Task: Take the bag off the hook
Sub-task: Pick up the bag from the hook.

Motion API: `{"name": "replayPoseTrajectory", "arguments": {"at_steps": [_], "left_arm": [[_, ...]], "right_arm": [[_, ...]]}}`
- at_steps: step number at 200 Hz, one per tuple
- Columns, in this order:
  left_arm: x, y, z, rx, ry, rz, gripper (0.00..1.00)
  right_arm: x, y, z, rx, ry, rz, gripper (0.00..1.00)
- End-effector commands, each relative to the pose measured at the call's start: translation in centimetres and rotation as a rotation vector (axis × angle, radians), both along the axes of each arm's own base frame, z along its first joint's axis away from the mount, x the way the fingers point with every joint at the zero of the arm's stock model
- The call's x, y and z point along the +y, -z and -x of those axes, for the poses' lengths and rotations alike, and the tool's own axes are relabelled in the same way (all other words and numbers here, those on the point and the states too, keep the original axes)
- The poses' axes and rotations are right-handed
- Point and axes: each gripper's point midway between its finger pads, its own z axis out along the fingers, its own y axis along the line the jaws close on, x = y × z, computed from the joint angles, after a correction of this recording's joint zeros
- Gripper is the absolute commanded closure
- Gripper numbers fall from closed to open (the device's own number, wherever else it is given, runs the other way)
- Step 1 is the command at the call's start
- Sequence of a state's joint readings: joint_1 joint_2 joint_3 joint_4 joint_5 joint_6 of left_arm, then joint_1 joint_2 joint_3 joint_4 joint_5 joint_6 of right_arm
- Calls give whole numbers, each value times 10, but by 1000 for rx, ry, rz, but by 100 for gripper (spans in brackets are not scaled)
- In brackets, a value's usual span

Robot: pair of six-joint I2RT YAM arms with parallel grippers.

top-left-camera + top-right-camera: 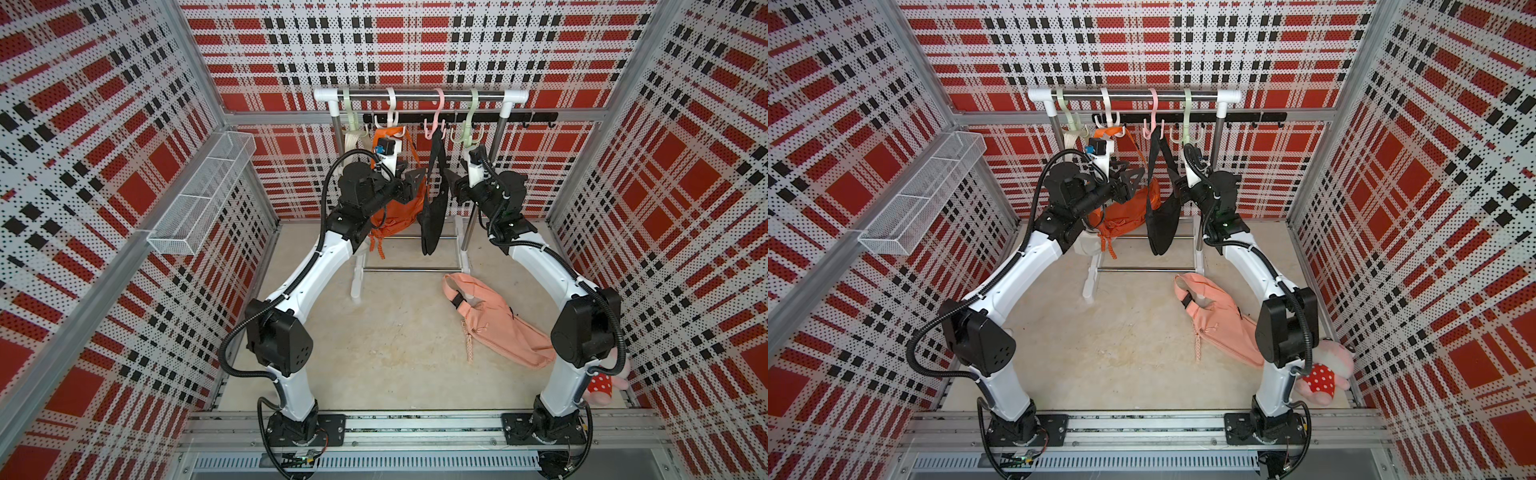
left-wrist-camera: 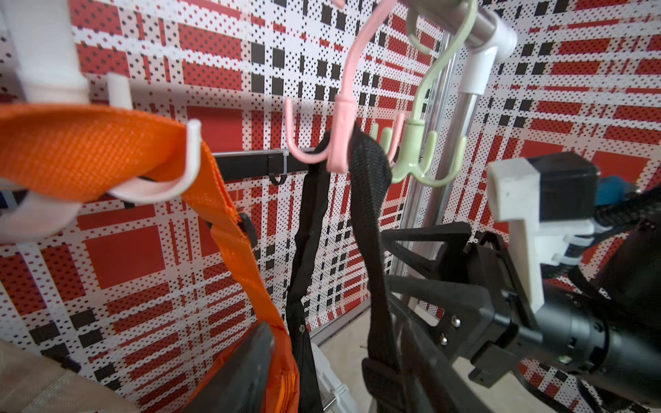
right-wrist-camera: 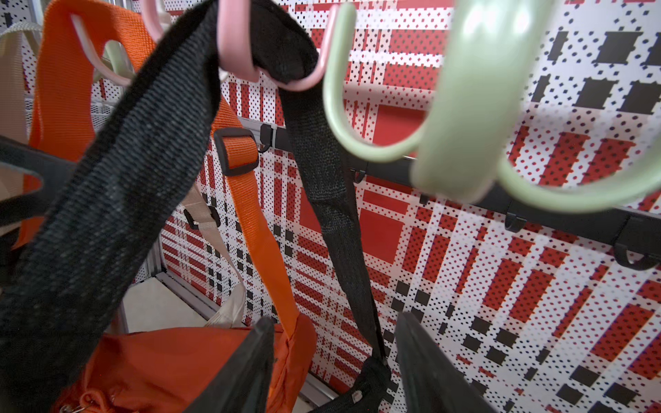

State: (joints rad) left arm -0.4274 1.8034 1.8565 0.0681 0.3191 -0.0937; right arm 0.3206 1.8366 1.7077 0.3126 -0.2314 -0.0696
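This is a robot lab test cell. Perforated walls printed in red plaid sit in an aluminium frame. A rail carries the left arm and right arm. A small rack stands on the bare floor, and a wire basket hangs on one wall.

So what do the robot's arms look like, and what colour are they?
Both the left arm and right arm have smooth white shells with chunky black joints. A ribbed black cable runs along each. Each gripper, like the right gripper, is black with triangle-shaped cut-out fingers, plus a white camera bracket.
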Motion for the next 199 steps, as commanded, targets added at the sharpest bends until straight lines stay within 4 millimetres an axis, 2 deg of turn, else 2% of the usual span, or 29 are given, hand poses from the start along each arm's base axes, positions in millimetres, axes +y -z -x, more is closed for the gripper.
{"name": "replayPoseTrajectory", "arguments": {"at_steps": [1, 41, 57, 115, 144, 199], "left_arm": [[1, -24, 13, -48, 29, 33, 36], [3, -14, 4, -36, 22, 35, 36], [2, -16, 6, -45, 49, 41, 40], [-4, -7, 6, -41, 85, 31, 40], [-6, 3, 1, -23, 90, 38, 40], [-12, 11, -8, -7, 119, 61, 53]], "right_arm": [[16, -2, 6, -40, -55, -7, 42], [35, -2, 9, -47, -84, -10, 42], [39, -2, 8, -42, -95, -23, 42], [63, -10, 17, -51, -165, -40, 42], [64, -7, 18, -31, -170, -41, 42], [45, -9, 17, -37, -51, -11, 41]]}}
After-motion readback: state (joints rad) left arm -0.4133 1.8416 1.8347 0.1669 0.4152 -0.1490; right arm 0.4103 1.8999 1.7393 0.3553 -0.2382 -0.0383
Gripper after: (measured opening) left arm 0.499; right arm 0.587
